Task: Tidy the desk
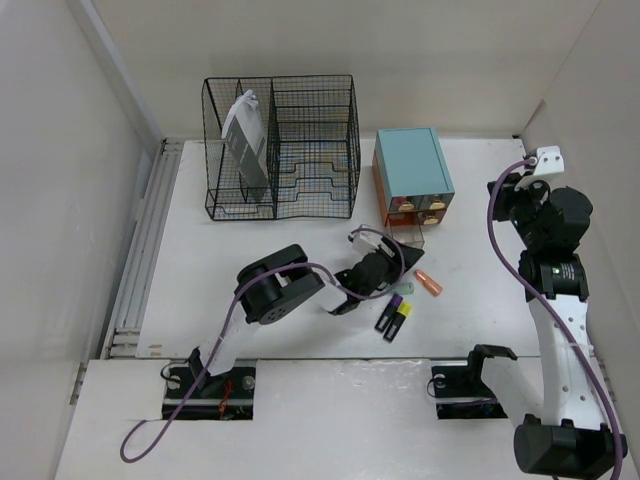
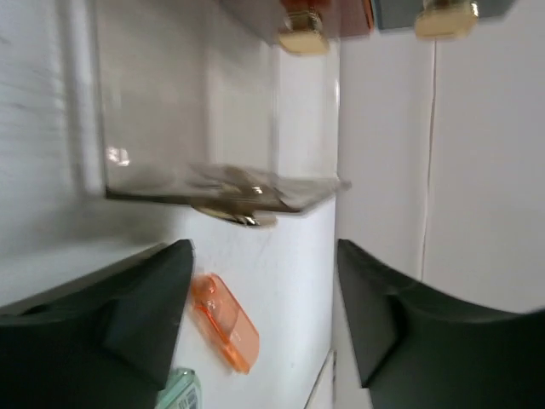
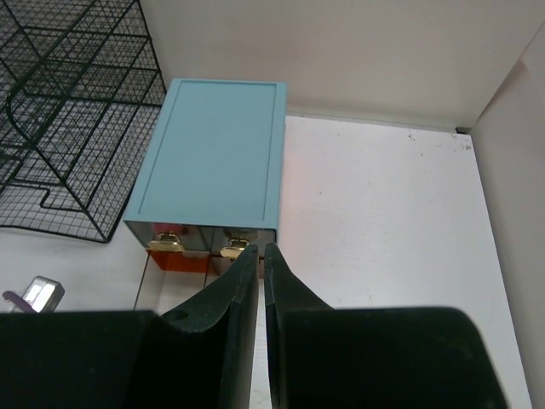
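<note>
The white desk (image 1: pixel 480 250) holds a teal drawer box (image 1: pixel 413 172) with one clear drawer (image 1: pixel 408 236) pulled out. My left gripper (image 1: pixel 392 262) is open and empty, low over the desk just in front of that drawer. In the left wrist view its jaws (image 2: pixel 264 311) stand wide apart, with the clear drawer (image 2: pixel 213 128) and its gold handle (image 2: pixel 234 217) ahead. An orange translucent cap (image 2: pixel 223 321) lies by the left finger and also shows from above (image 1: pixel 428 283). My right gripper (image 3: pixel 260 256) is shut and empty, raised at the right, looking down at the teal box (image 3: pixel 213 162).
A black wire-mesh rack (image 1: pixel 280 145) with a grey-white packet (image 1: pixel 245 135) stands at the back left. Two highlighters (image 1: pixel 394 316) lie near the left gripper. A grey ribbed rail (image 1: pixel 140 260) runs along the left edge. Arm bases sit in the cut-outs (image 1: pixel 210 385).
</note>
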Controlling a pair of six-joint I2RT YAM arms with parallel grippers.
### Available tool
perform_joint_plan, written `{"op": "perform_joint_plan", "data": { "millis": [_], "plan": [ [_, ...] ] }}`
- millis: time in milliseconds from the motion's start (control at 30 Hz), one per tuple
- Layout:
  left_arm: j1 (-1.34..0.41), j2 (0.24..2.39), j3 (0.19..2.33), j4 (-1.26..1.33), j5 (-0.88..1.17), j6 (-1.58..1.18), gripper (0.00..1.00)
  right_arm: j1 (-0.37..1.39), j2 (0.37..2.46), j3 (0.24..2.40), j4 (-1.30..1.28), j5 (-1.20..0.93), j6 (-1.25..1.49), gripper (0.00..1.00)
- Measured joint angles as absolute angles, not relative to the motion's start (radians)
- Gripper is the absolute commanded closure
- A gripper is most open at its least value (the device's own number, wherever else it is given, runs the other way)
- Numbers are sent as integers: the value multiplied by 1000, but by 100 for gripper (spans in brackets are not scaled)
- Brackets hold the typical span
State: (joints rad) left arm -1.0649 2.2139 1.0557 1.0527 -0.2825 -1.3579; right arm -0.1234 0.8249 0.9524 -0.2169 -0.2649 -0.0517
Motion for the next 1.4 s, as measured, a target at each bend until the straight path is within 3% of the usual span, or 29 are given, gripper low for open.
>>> {"op": "perform_joint_plan", "data": {
  "millis": [267, 367, 433, 500, 533, 633, 700, 733, 767, 800, 867, 967, 1033, 1267, 1400],
  "plan": [
    [-1085, 2130, 1016, 1060, -250, -1313, 27, -124, 825, 950, -217, -267, -52, 84],
    [-1085, 2064, 968, 1061, -249, -1297, 33, -124, 825, 950, -217, -281, -57, 72],
    [-1088, 2010, 936, 1061, -246, -1282, 49, -124, 825, 950, -218, -315, -76, 59],
    [-1094, 1940, 898, 1058, -243, -1249, 73, -125, 827, 950, -229, -384, -113, 57],
    [-1098, 1900, 879, 1055, -239, -1228, 99, -125, 832, 951, -242, -427, -146, 66],
    [-1113, 1752, 809, 1014, -234, -1122, 100, -125, 874, 977, -337, -565, -269, 86],
    [-1127, 1649, 766, 958, -240, -1032, 100, -125, 931, 1034, -448, -634, -374, 88],
    [-1138, 1595, 745, 929, -245, -982, 97, -120, 968, 1080, -527, -654, -445, 85],
    [-1154, 1544, 726, 897, -254, -924, 88, -113, 1000, 1131, -609, -658, -524, 77],
    [-1172, 1495, 707, 860, -266, -868, 69, -105, 1030, 1179, -680, -649, -589, 73],
    [-1217, 1414, 671, 789, -290, -772, 56, -70, 1089, 1285, -815, -611, -729, 67],
    [-1288, 1348, 634, 670, -326, -679, 38, -16, 1142, 1349, -955, -543, -871, 49],
    [-1331, 1330, 612, 593, -356, -645, 34, 15, 1159, 1312, -1014, -496, -922, 42],
    [-1494, 1302, 550, 371, -494, -645, 29, 181, 1171, 997, -1033, -286, -898, 40],
    [-1566, 1287, 546, 291, -577, -692, 27, 259, 1188, 949, -1023, -200, -844, 39]
  ]
}}
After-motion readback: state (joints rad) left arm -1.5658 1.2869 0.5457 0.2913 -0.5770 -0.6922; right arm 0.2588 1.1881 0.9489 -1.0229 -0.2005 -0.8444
